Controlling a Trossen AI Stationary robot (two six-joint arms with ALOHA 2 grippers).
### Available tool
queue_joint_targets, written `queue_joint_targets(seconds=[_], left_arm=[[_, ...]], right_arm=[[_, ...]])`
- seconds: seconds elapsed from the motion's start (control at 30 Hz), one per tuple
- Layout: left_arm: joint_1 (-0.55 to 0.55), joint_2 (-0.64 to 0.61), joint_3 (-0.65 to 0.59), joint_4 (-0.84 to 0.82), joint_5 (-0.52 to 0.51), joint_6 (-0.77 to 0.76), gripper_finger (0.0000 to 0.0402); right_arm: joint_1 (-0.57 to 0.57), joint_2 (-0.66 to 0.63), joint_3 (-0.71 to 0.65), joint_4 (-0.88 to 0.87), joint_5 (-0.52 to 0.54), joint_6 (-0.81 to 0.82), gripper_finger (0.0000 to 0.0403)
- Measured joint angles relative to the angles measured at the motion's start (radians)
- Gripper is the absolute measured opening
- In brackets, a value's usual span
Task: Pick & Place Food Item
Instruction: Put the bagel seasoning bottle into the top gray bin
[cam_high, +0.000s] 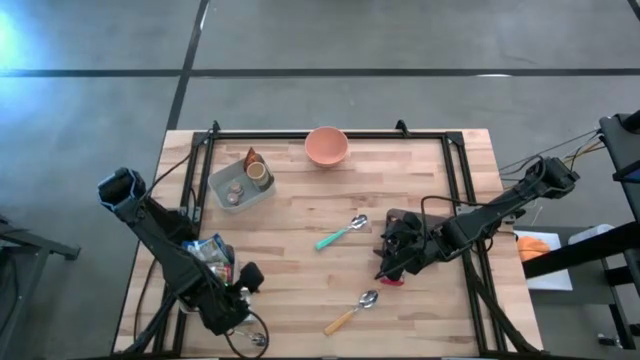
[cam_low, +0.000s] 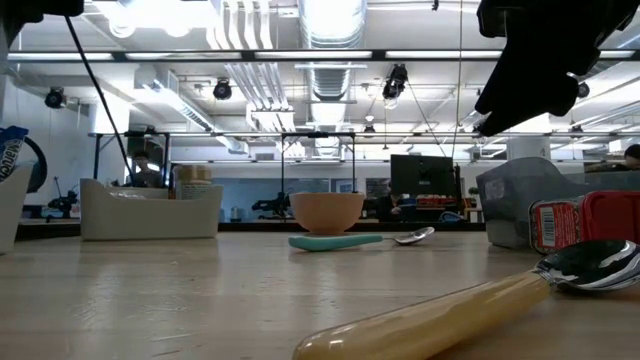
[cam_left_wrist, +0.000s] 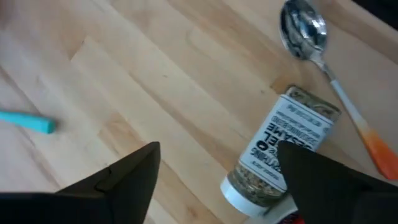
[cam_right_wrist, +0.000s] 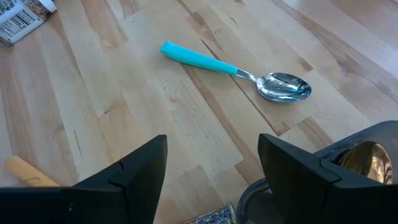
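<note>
Seasoning jar (cam_left_wrist: 280, 155) lying on its side on the wooden surface (cam_high: 300, 250).
Left gripper (cam_left_wrist: 214, 180) hangs over it, jaws spread, touching nothing; right gripper (cam_right_wrist: 211, 171) waits near the teal spoon (cam_right_wrist: 230, 65), jaws apart.

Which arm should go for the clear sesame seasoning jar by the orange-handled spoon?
Left. The left gripper, open, points down at the clear, white-capped sesame seasoning jar, framed between its fingers; the right gripper waits across the wooden table.
</note>
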Motion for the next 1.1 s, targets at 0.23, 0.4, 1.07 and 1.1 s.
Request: queue_joint_targets(seconds=[0.23,0.4,1.07,1.1], left_arm=[[0.0,0.0,-0.029,0.129,0.058,-0.034,0.0346],[-0.004,0.029,-0.046,0.168,0.113,-0.046,0.0346],[-0.03,0.189,-0.046,0.127,0.194,0.11,0.0345],[-0.03,0.195,-0.046,0.126,0.194,0.13,0.0345]], right_arm=[[0.0,0.0,0.0,0.0,-0.001,0.001,0.0248],[0.002,0.0,-0.001,0.0,-0.002,0.005,0.0248],[0.04,0.0,-0.003,0.025,0.0,0.009,0.0248],[0.04,0.0,-0.003,0.026,0.0,0.01,0.0248]])
